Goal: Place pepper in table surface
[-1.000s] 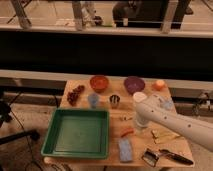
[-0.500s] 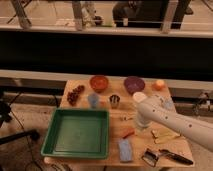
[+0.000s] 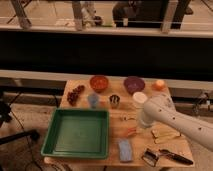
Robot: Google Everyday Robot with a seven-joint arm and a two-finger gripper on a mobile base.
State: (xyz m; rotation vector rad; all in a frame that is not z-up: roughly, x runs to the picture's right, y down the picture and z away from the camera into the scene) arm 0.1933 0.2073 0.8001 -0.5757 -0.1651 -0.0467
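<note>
- The two-finger gripper (image 3: 141, 125) is at the low end of the white robot arm (image 3: 170, 117), down close to the tabletop near the middle of its right half. Its fingers are drawn together; the arm hides most of them, so I cannot tell whether they pinch anything.
- The small slim red-orange pepper (image 3: 131, 132) is just left of the gripper, low against the light brown wooden table surface (image 3: 120, 118). I cannot tell whether it touches the fingers.
- A flat blue rectangular sponge (image 3: 125, 150) lies near the front edge, below the pepper.
- A black-handled metal tool (image 3: 169, 156) lies at the front right.
- The large green plastic tray (image 3: 52, 145) fills the left front of the table.
- Further back stand a small metal cup (image 3: 114, 101), a pale blue cup (image 3: 93, 100) and a white round container (image 3: 139, 98).
- Along the back edge sit a dark red grape cluster (image 3: 76, 94), an orange bowl (image 3: 99, 82), a purple bowl (image 3: 134, 85) and a round orange fruit (image 3: 159, 85).
</note>
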